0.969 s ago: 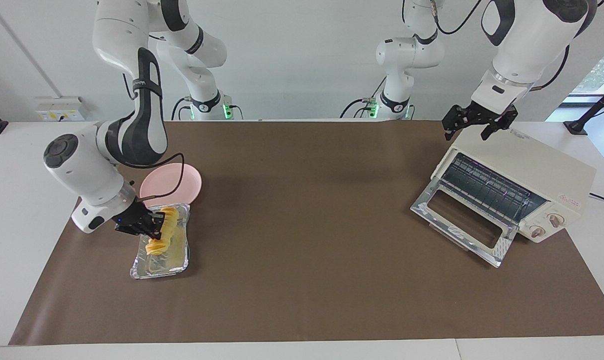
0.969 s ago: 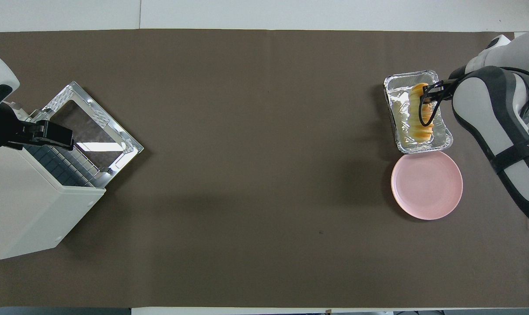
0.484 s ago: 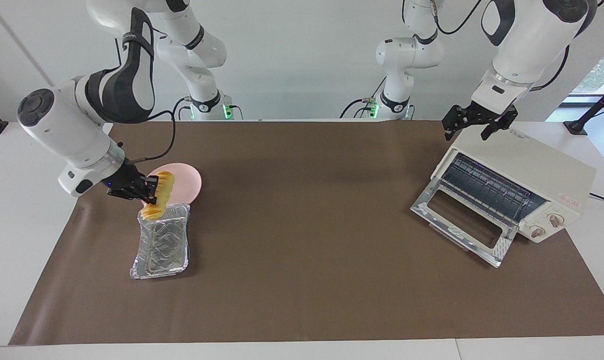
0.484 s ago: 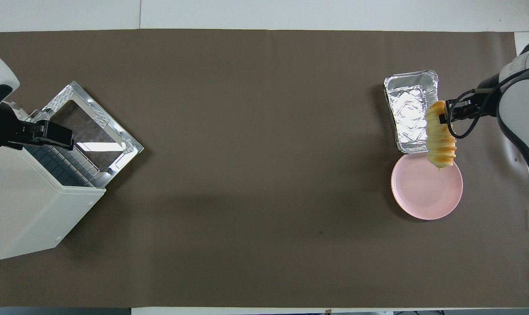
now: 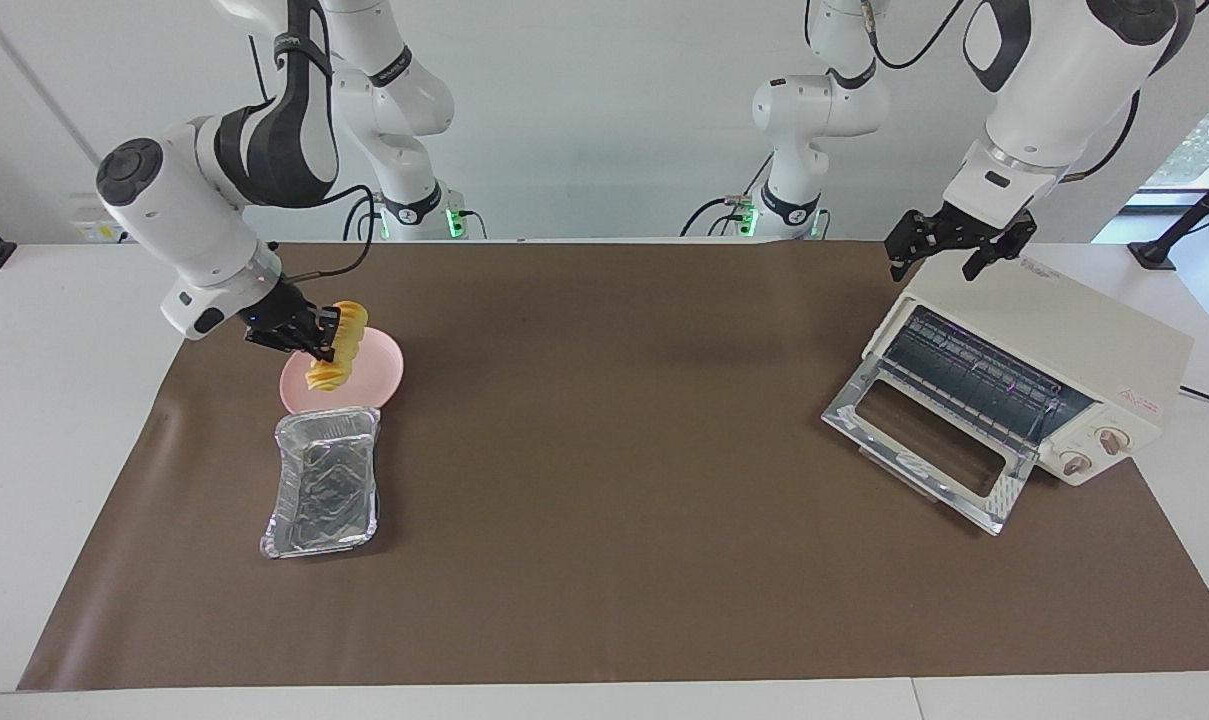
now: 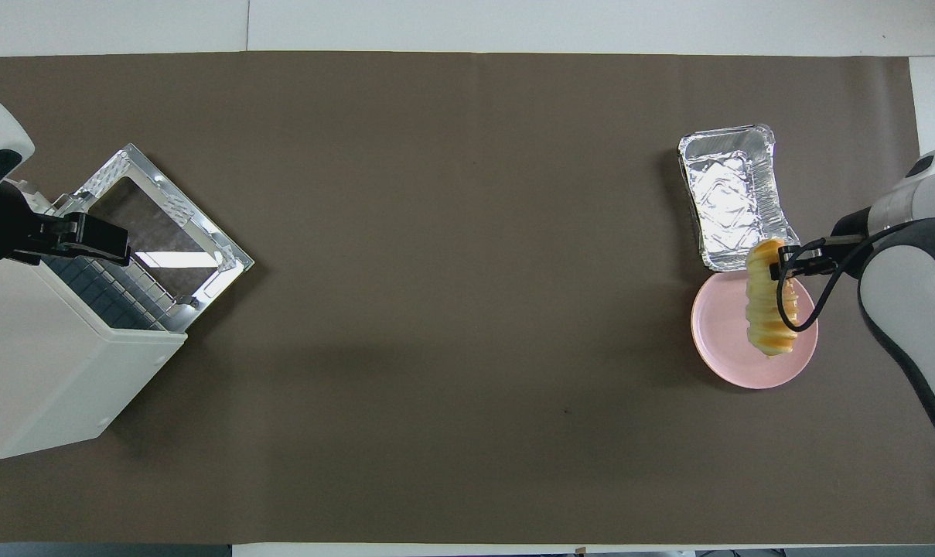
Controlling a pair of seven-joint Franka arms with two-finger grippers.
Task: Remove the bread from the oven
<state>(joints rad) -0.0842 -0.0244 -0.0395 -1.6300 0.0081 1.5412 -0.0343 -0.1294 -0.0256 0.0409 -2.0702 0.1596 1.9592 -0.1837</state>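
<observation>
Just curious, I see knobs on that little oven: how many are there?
2, both on the oven's front panel beside its open door: one knob, and the other knob just below it. Others may be hidden.

A white desk [image 5: 44,400] carries a wide brown mat [image 5: 614,450]. A plain pale wall [image 5: 584,120] rises above it, with a window [image 5: 1199,140] at one edge showing greenery.

Two glossy white rounded-link arms with dark grey-black joint bands. Black two-finger right gripper [image 5: 326,340] and left gripper [image 5: 949,250]. Loose black cables looped along the wrists. Green lights glowing at both bases. Small white lettering on one dark band.
</observation>
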